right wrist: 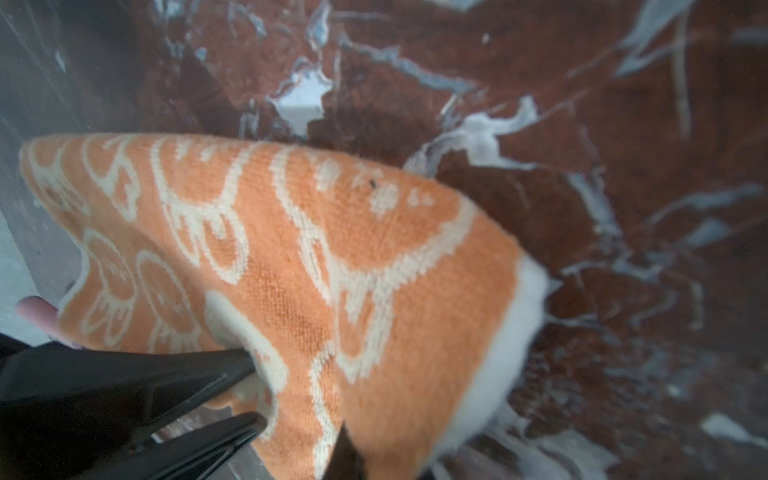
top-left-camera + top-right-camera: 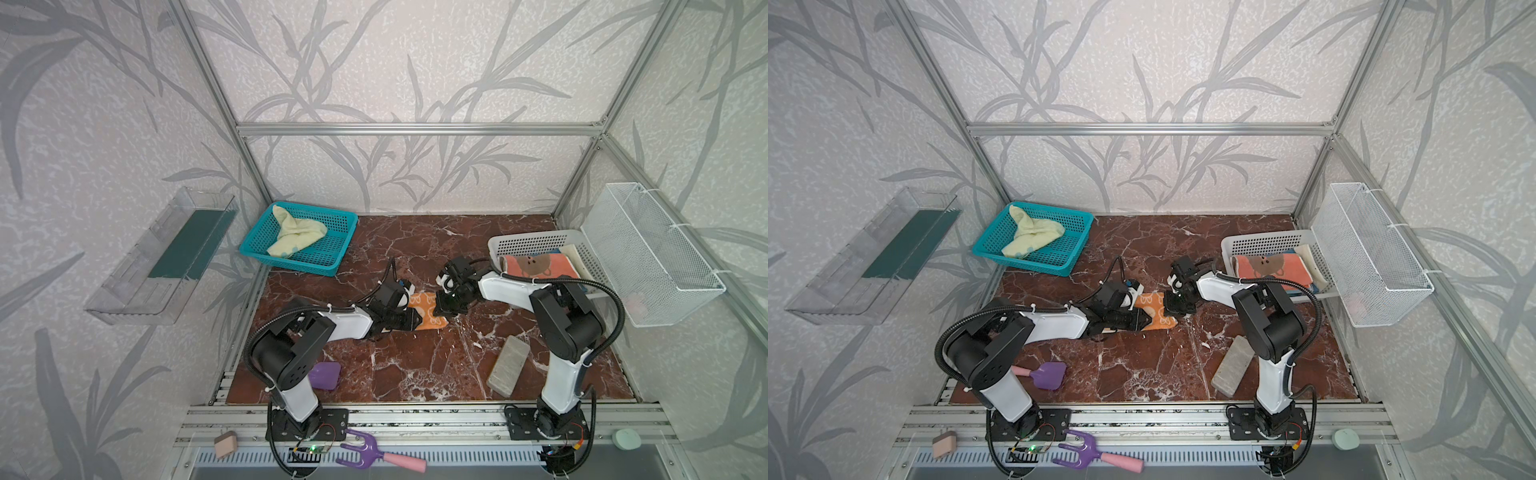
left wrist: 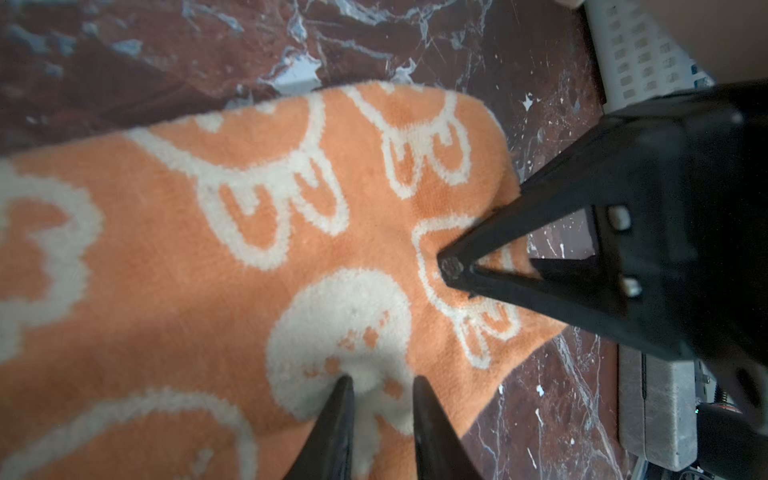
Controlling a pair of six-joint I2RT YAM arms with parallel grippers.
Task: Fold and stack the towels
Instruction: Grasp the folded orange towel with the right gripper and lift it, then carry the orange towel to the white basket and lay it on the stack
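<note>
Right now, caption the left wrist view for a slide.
Right end effector pinches the orange towel.

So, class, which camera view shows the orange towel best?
The left wrist view: the orange towel fills the frame, its white figures plain, with the right claw pinching it. The right wrist view shows a blurred raised fold; in both top views it is small and partly hidden by both claws.

The small towel [image 2: 422, 303] is orange with cream outlined figures. The counter [image 2: 415, 249] is red-brown marble, white-veined. The pale yellow towel [image 2: 293, 235] sits in a teal basket [image 2: 328, 266]. The salmon towel [image 2: 536, 266] bears 1 brown bear. The left tool [image 3: 382, 386] and right tool [image 3: 453, 266] are black.
</note>
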